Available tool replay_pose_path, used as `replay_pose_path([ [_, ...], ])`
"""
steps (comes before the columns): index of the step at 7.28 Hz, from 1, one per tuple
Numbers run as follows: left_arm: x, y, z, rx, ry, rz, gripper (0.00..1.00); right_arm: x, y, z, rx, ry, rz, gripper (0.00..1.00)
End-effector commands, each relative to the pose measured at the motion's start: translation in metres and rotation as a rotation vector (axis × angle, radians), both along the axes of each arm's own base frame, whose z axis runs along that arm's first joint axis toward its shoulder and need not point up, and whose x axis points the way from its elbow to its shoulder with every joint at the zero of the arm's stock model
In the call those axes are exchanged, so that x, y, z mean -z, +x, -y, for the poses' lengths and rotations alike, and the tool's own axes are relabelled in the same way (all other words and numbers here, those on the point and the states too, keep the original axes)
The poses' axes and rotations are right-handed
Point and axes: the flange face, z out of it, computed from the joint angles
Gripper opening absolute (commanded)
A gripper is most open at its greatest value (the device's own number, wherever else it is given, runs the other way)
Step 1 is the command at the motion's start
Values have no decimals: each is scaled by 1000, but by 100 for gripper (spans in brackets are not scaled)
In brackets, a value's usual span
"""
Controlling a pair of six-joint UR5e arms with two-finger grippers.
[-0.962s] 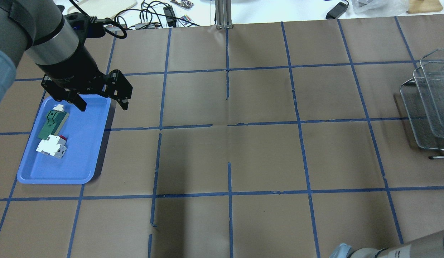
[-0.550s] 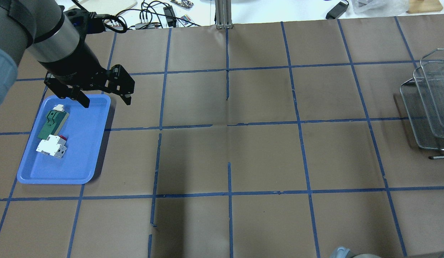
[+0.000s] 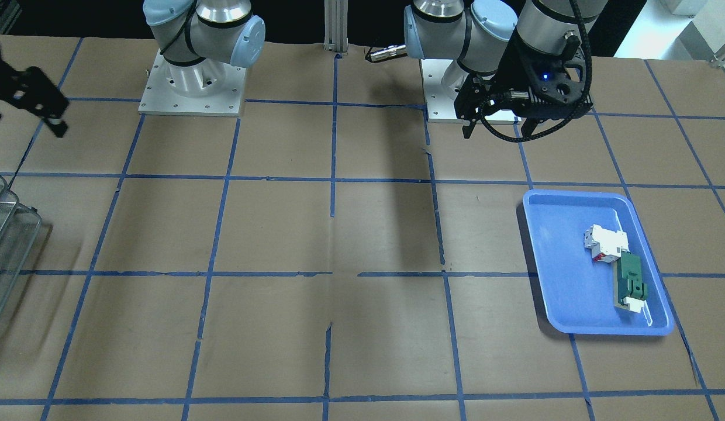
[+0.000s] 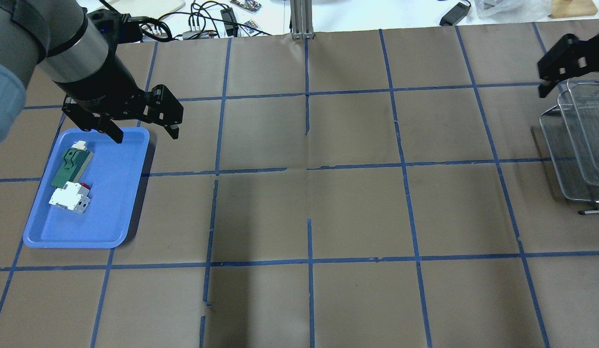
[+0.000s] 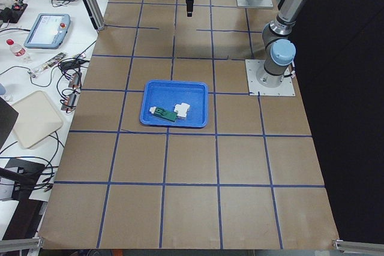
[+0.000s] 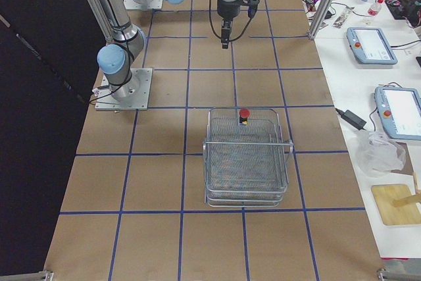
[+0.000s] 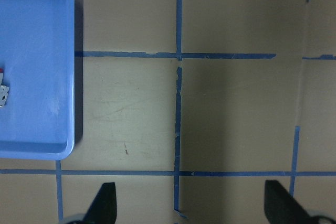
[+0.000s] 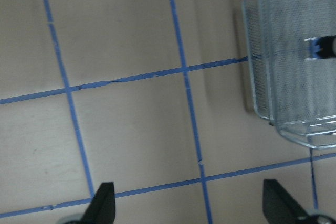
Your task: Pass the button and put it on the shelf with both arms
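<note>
The button point(image 6: 244, 115) stands red cap up on the top tier of the shelf point(image 6: 247, 169), at the shelf's end facing the worktop's middle. Placing looks done, and I judge only clearing the arms is left. The right tool point(image 8: 190, 208), spread and empty, hangs near the shelf: keep it high so no finger catches the wire rim. The left tool point(image 4: 145, 138), also spread and empty, is well apart from the shelf. The right wrist view shows the button blurred and cut off; the overhead view crops the shelf

Matt brown paper table cover point(image 4: 357, 212), glossy blue plastic tray point(image 4: 112, 205), wire-mesh metal shelf point(image 6: 247, 162)
</note>
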Motion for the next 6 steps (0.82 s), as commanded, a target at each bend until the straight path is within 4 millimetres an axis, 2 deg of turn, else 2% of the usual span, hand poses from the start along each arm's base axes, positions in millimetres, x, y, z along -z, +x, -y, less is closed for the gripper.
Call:
replay_pose_path([
  [1,0,0,0,0,0,0,100,9,124,-19,-61,1,-8,100],
  [3,0,0,0,0,0,0,100,13,129,-20,-62,14,6,100],
  [6,0,-1,0,1,0,0,100,19,129,-33,-81,55,2,100],
])
